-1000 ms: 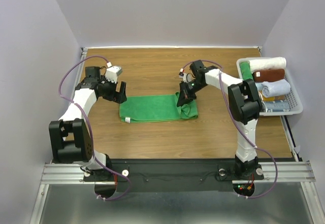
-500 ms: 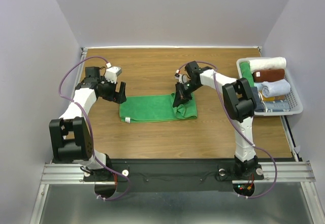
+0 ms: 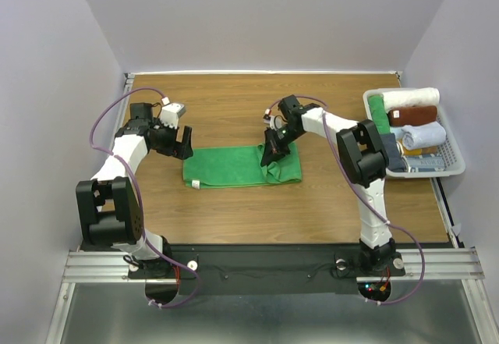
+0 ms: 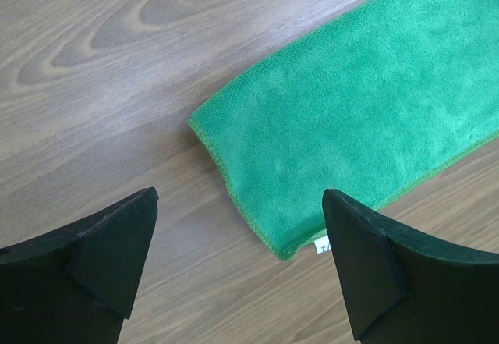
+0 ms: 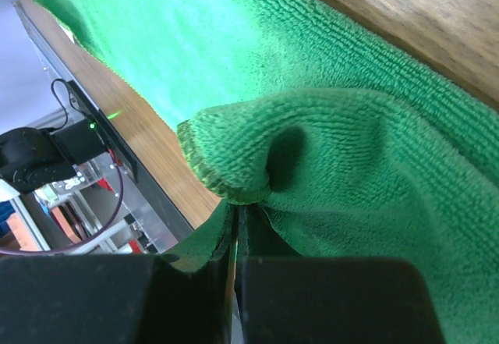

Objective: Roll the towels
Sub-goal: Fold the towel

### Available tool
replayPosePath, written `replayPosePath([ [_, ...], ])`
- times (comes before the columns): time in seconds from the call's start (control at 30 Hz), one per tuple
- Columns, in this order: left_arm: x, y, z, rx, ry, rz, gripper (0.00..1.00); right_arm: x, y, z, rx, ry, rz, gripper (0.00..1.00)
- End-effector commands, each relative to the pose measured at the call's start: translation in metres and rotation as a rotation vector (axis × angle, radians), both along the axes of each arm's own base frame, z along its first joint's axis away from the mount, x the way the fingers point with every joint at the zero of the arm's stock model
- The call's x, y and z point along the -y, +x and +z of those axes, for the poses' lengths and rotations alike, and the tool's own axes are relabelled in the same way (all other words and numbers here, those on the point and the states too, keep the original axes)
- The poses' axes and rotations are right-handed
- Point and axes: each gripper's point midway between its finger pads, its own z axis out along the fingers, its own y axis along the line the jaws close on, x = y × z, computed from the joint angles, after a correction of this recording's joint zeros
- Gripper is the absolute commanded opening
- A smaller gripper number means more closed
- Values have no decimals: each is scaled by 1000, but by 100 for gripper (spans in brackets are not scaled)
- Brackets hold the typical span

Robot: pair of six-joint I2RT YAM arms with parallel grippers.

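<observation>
Green towel (image 3: 230, 166), bunched right end inside closed right end effector (image 3: 270, 155)

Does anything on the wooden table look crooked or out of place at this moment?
Yes. The bright green cloth towel lies flat except at its right end. There the cloth is bunched into a raised, wrinkled fold, pinched in the shut right claw. Nothing else stands out.

basket (image 3: 437, 172) | right side of table (image 3: 234, 203) | holds brown roll (image 3: 413, 115), cream roll (image 3: 409, 97)
</observation>
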Motion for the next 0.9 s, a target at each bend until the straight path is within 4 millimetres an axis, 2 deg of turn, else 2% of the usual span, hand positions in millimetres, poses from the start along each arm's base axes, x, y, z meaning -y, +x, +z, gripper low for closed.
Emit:
replayPosePath([
  [0.0, -1, 7, 14, 38, -8, -11, 99, -17, 9, 15, 41, 54, 13, 1],
  [0.2, -2, 5, 10, 30, -10, -8, 99, -20, 7, 12, 31, 53, 17, 1],
  [0.33, -2, 5, 10, 32, -11, -9, 99, -21, 4, 8, 15, 63, 29, 17],
  [0.37, -2, 6, 12, 35, -16, -6, 99, -21, 4, 10, 18, 70, 32, 28],
  [0.43, -1, 6, 13, 36, -21, -10, 99, -25, 2, 24, 28, 116, 53, 40],
  [0.47, -1, 7, 14, 33, -25, -12, 99, -28, 1, 39, 41, 163, 73, 46],
  [0.5, 0, 8, 15, 37, -26, -12, 99, -29, 3, 41, 53, 167, 77, 47],
  [0.6, 1, 9, 17, 37, -37, -13, 99, -38, 0, 74, 89, 264, 124, 54],
  [0.67, 2, 10, 20, 40, -47, -18, 99, -42, -6, 96, 93, 338, 157, 54],
  [0.73, 3, 10, 21, 43, -49, -18, 99, -43, -9, 113, 109, 382, 177, 49],
  [0.8, 2, 11, 23, 48, -46, -16, 99, -40, -8, 120, 162, 360, 173, 36],
  [0.83, 3, 11, 23, 48, -45, -16, 99, -37, -7, 117, 183, 337, 167, 31],
  [0.87, 2, 10, 23, 47, -47, -18, 99, -31, -3, 101, 210, 257, 142, 23],
])
